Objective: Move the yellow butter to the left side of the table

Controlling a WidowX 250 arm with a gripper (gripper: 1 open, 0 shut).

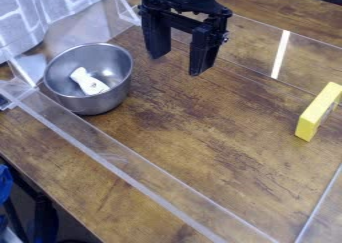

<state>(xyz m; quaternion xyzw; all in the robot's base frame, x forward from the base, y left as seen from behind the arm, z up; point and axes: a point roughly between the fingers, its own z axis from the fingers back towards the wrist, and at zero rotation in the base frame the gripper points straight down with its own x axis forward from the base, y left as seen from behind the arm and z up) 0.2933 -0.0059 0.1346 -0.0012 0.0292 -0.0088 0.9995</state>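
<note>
- Yellow butter (318, 112): from my one camera view, I see it lying as a narrow yellow block at the far right edge of the wooden table (201, 147), well apart from everything else.
- My gripper (182, 57) hangs at the top centre, pointing down, its two dark fingers (156, 42) spread wide with nothing between them, clear above the wood.
- A metal bowl (87, 79) sits on the left side of the table, with a small white object (88, 83) lying inside it; I cannot tell what that object is.
- A bright streak of glare (281, 55) shows on the clear panel at the back, in the picture between my gripper and the butter.
</note>
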